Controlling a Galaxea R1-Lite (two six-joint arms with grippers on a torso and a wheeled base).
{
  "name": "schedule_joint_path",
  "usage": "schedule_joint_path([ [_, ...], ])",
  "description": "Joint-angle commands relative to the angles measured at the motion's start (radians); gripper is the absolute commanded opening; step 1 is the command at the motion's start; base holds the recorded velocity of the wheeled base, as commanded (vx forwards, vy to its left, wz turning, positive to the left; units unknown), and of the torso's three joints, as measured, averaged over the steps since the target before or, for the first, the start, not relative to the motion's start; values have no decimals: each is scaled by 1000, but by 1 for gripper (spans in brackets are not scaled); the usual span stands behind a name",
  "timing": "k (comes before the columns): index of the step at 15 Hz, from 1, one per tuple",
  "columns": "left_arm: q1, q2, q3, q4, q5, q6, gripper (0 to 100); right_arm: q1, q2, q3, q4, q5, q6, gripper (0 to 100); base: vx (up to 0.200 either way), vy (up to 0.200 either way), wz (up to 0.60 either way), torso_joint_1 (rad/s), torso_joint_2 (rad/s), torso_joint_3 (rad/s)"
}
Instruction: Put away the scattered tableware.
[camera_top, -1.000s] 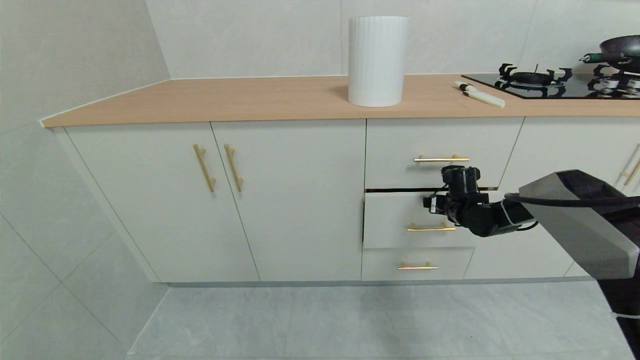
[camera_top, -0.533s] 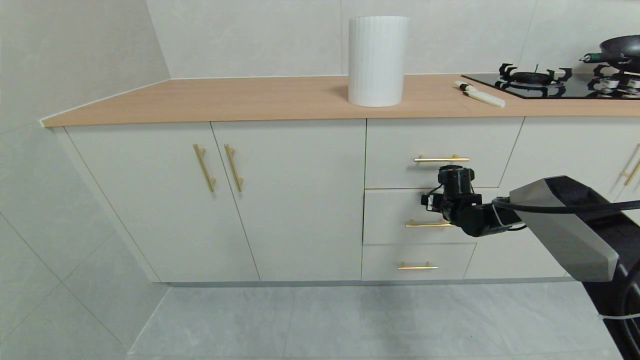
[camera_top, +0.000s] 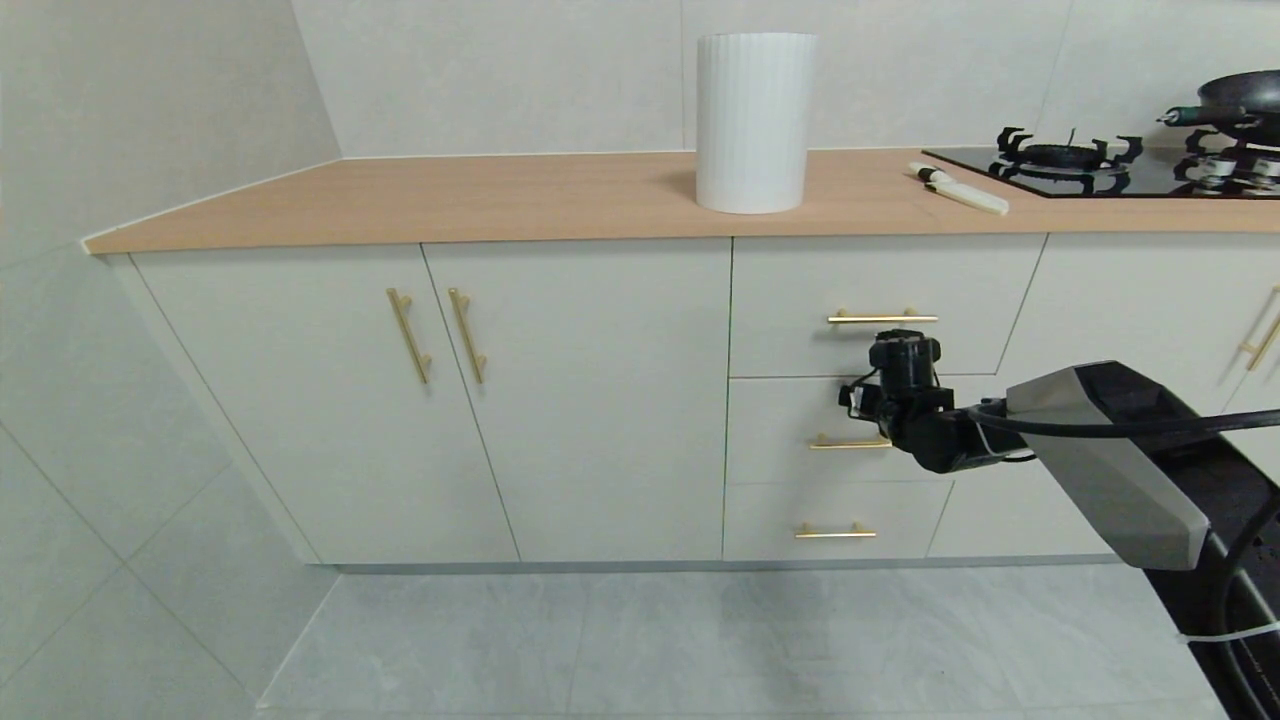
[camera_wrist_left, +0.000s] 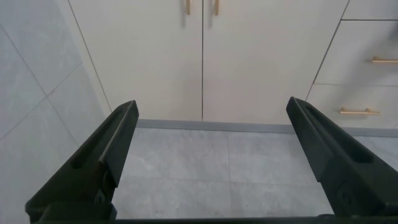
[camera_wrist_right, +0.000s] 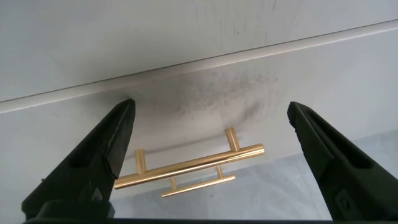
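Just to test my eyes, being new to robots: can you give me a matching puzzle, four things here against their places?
1 tall white ribbed cylinder
2 pale cream knife
3 black frying pan
4 right claw

A on the black gas hob
B open, facing the middle drawer's gold bar handle
C upright on the wooden counter
D flat beside the hob

Pairs: 1-C, 2-D, 3-A, 4-B

Right gripper (camera_wrist_right: 211, 109): jaws wide apart, facing the drawer front
Fingers (camera_wrist_right: 93, 165): dark, one to each side of the handle, clear of it
Drawer front (camera_wrist_right: 205, 93): pale, crossed by a straight seam
Handle (camera_wrist_right: 198, 160): gold bar on two posts
Second bar (camera_wrist_right: 199, 185): gold, farther off, on the drawer below
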Motion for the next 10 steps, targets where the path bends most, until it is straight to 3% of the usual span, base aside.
schedule_joint_path([
  [1,0,0,0,0,0,-1,100,-3,-5,-5,-4,-4,5,100,0,0,0,0,0,0],
  [3,-1,0,0,0,0,1,100,-1,-101,63,-4,-60,31,100,0,0,0,0,0,0],
  [7,0,0,0,0,0,-1,100,2,-452,374,-24,-78,91,100,0,0,0,0,0,0],
  [10,0,0,0,0,0,1,100,2,-858,744,-103,-95,82,100,0,0,0,0,0,0],
])
